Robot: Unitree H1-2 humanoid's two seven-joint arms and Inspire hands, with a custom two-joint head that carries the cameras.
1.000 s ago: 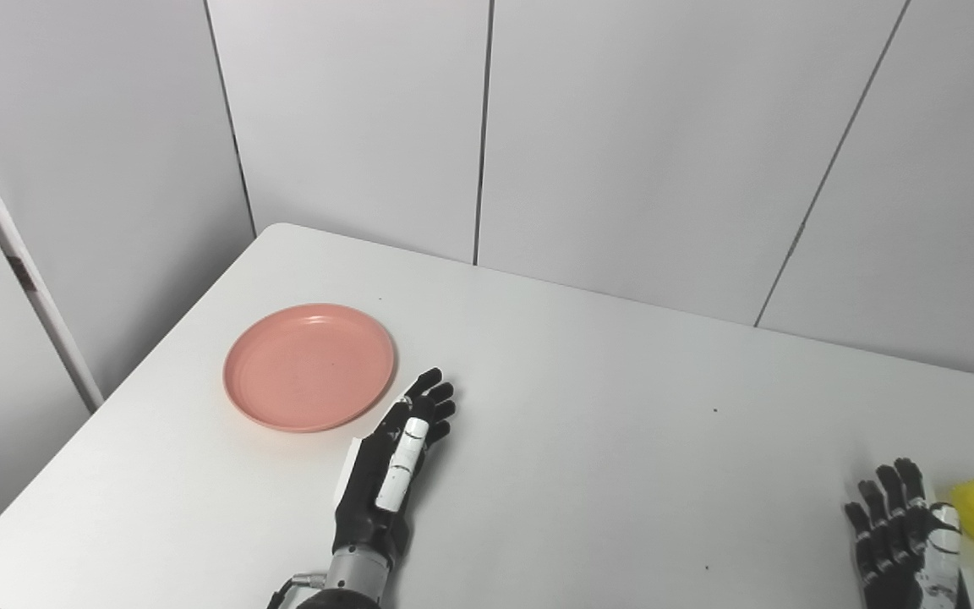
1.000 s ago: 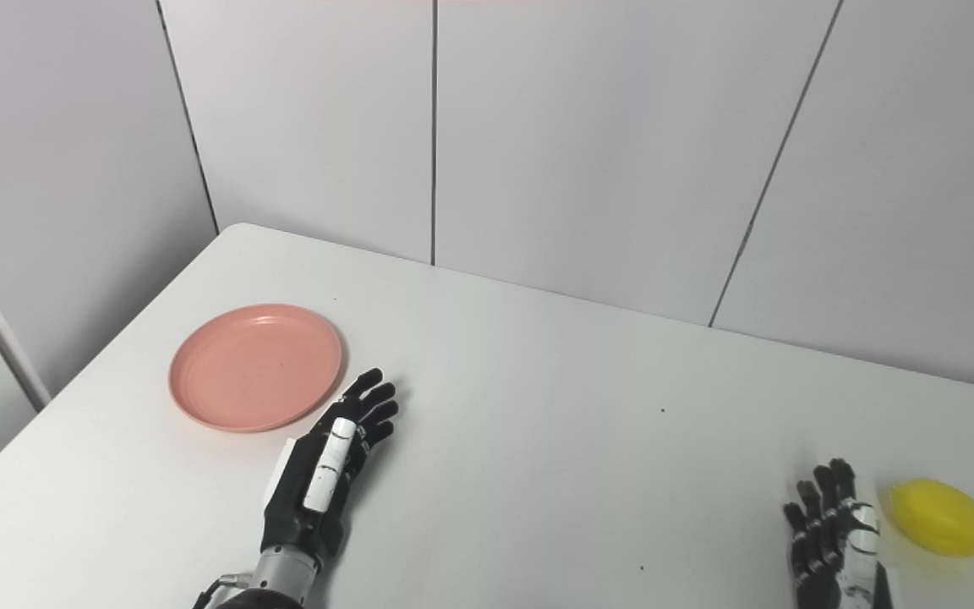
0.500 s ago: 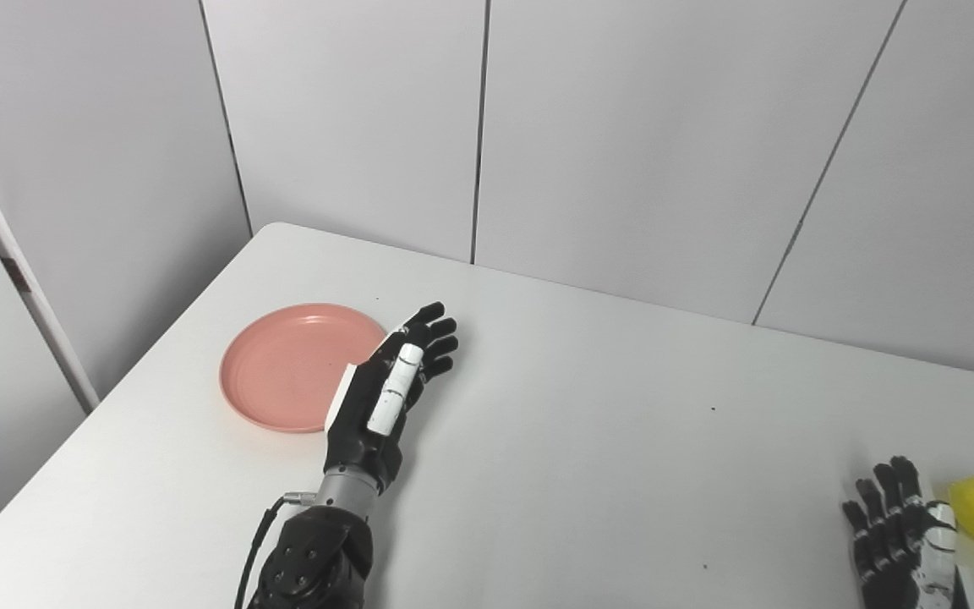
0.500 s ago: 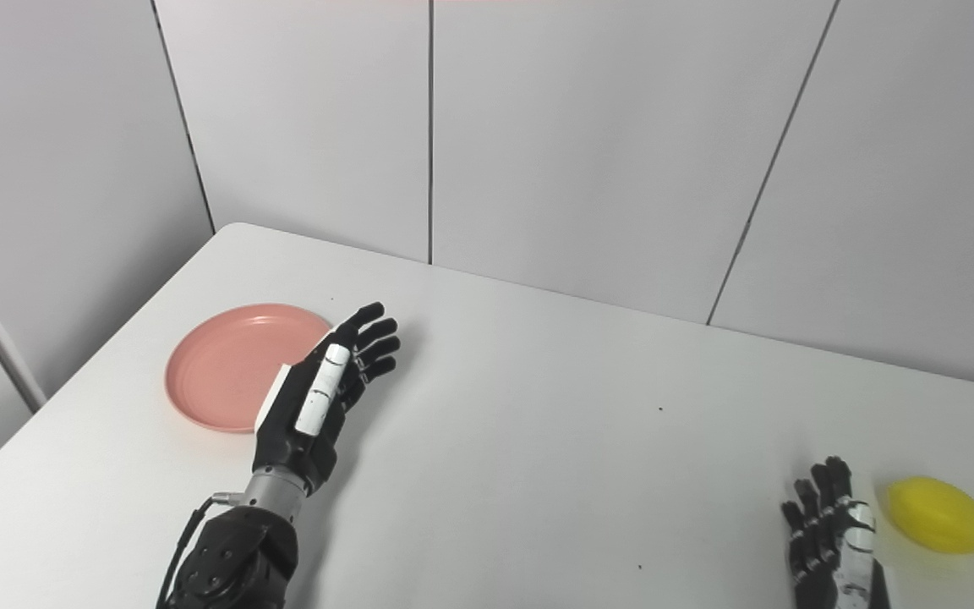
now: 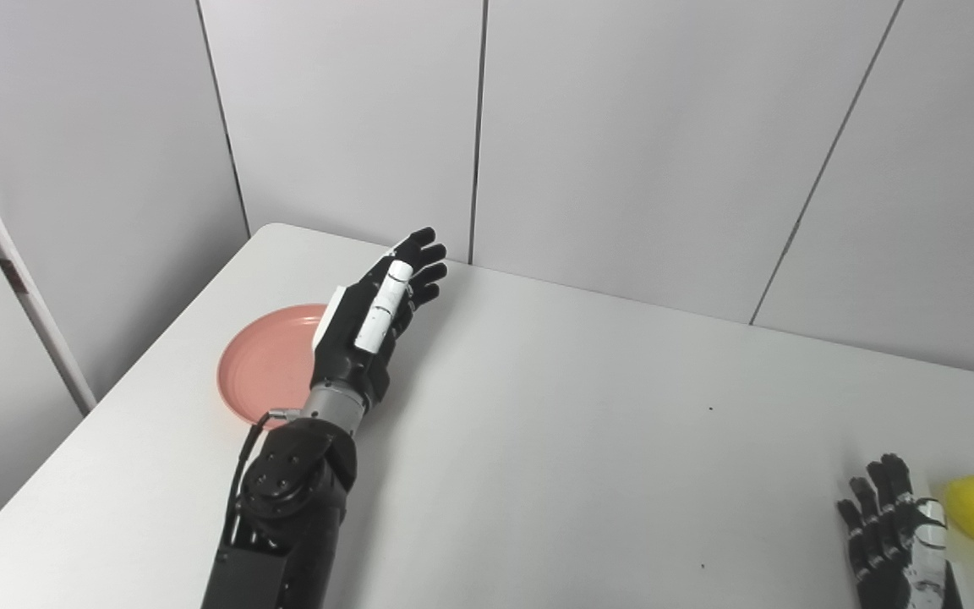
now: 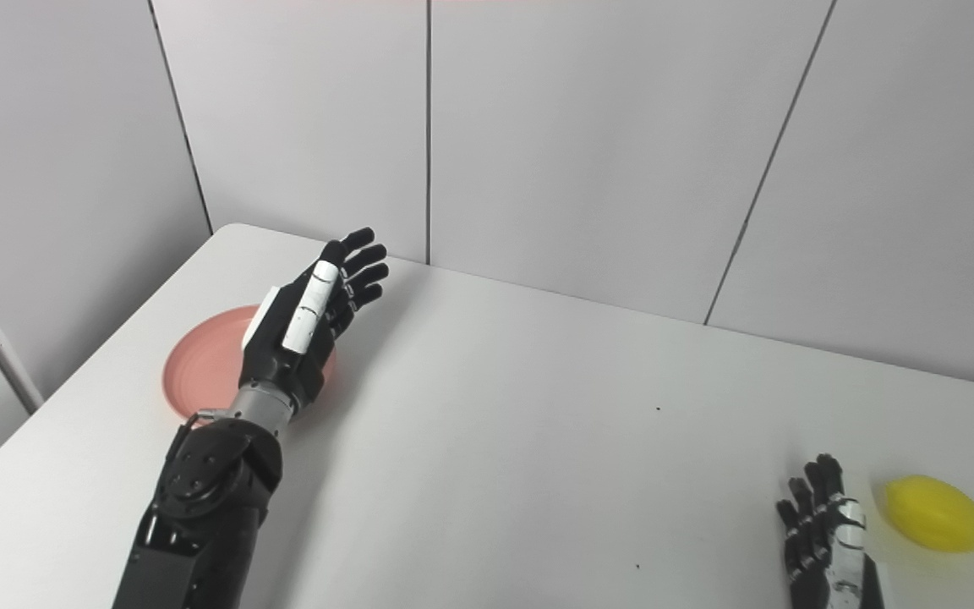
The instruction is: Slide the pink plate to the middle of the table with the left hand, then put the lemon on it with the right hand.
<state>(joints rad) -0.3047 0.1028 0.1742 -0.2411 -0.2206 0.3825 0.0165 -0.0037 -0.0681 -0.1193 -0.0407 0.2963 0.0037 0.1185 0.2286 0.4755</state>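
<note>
The pink plate (image 5: pixel 263 372) lies flat on the left part of the white table (image 5: pixel 580 440), its right half hidden behind my left arm. My left hand (image 5: pixel 373 317) is raised above the plate's right edge, open, fingers stretched toward the back wall, holding nothing. The yellow lemon (image 6: pixel 935 524) rests at the table's near right. Just left of the lemon, my right hand (image 6: pixel 821 533) lies low at the bottom edge, open, fingers spread, not touching the fruit.
Grey wall panels (image 5: pixel 622 144) stand behind the table's far edge. The table's left edge (image 5: pixel 140 364) runs close to the plate. A white post (image 5: pixel 13 271) leans beside the table at the left.
My left arm has reached forward and up, from beside the plate's near right to above its right edge. Plate, lemon and right hand have stayed put.
</note>
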